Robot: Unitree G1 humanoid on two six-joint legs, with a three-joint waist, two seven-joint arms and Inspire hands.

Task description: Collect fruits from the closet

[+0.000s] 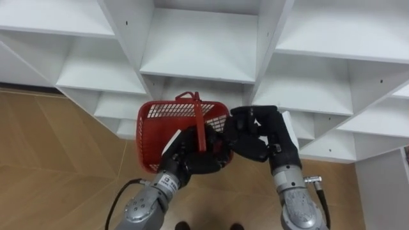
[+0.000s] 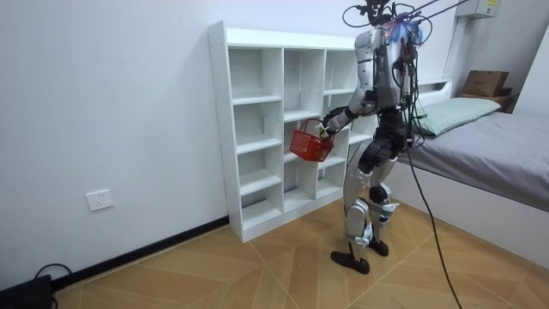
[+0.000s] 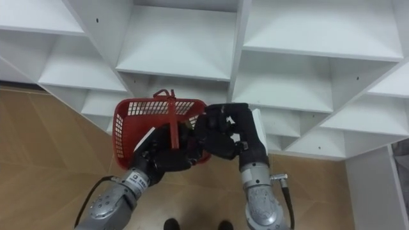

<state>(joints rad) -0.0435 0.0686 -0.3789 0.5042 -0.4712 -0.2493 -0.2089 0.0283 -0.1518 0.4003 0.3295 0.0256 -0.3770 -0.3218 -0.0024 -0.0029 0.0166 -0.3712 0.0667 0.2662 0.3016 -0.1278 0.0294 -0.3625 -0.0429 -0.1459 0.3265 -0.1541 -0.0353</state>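
A red mesh basket [image 1: 167,131] hangs in front of the white closet [image 1: 198,48], about level with its middle shelves. My left hand [image 1: 192,156] is curled round the basket's red handle [image 1: 199,121] from below. My right hand [image 1: 259,134] is at the basket's right rim, back up and fingers curled. The palm hides what it holds, but in the room view a small yellow-green fruit [image 2: 322,130] shows there above the basket [image 2: 310,146]. The inside of the basket is mostly hidden by my hands. The closet compartments that show are bare.
I stand upright close to the closet [image 2: 257,129], near its right end in the room view. A bed [image 2: 480,129] with a cardboard box [image 2: 485,82] behind it lies on the room view's right. The floor [image 1: 57,153] is wood parquet.
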